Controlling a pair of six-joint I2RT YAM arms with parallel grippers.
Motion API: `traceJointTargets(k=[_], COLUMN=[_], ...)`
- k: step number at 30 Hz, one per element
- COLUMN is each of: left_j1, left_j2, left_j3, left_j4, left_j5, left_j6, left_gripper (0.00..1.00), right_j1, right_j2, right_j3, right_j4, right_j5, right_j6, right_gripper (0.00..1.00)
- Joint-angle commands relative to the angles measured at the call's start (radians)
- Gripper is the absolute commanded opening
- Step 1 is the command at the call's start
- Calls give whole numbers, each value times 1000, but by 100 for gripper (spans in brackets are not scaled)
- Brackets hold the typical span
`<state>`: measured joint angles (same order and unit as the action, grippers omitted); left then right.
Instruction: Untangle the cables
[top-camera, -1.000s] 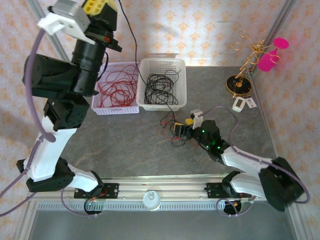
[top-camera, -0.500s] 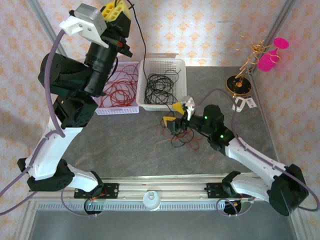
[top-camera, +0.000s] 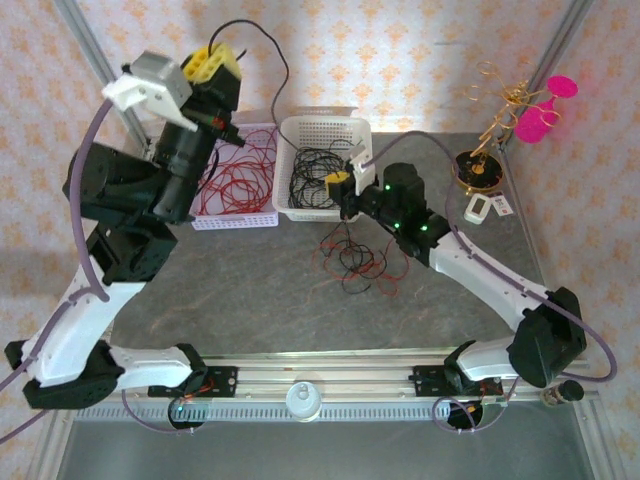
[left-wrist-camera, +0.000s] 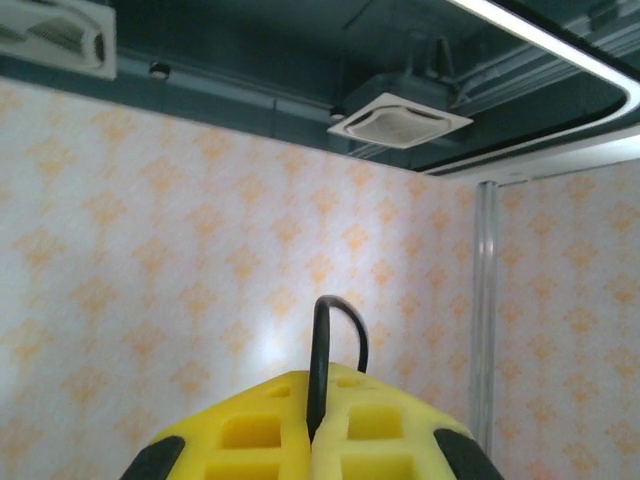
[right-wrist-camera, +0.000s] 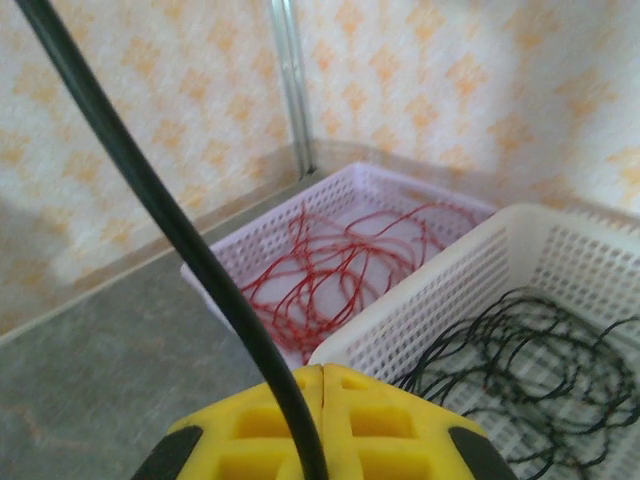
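Cables (top-camera: 358, 262): red-and-black clump on the table (top-camera: 250, 290), just on the near side of the white basket (top-camera: 325, 122).
Left fingers (left-wrist-camera: 250, 430): held high, clamped on a black cable (left-wrist-camera: 318, 380).
Right fingers (top-camera: 340, 181): clamped on a black strand (right-wrist-camera: 150, 190) at the basket's rim.
Governing relation: the clump lies toward the bases from the Right fingers, so the right arm is judged nearer.

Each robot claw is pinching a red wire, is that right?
No, the colour is wrong. The left wrist view shows the left claw shut on a black wire, not a red one. The right wrist view shows the right claw shut on a black wire too.
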<state>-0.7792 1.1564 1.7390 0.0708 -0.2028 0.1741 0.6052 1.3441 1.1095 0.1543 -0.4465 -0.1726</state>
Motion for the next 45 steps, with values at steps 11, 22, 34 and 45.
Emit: traceJointTargets(k=[11, 22, 34, 45], left_j1=[1, -3, -1, -3], left_j2=[-434, -216, 186, 286], left_j3=[-808, -1099, -1117, -1212], left_j4=[-140, 340, 725, 900], left_j5=[-100, 332, 382, 355], left_j6=[-469, -519, -495, -582], left_gripper=[80, 95, 99, 87], right_j1=[-18, -19, -19, -62], right_j2=[8, 69, 98, 238], right_j3=[503, 756, 972, 1070], right_j4=[-227, -243, -212, -240], right_j5=[195, 185, 179, 263], right_j6=[64, 229, 297, 256], right_gripper=[0, 0, 0, 0])
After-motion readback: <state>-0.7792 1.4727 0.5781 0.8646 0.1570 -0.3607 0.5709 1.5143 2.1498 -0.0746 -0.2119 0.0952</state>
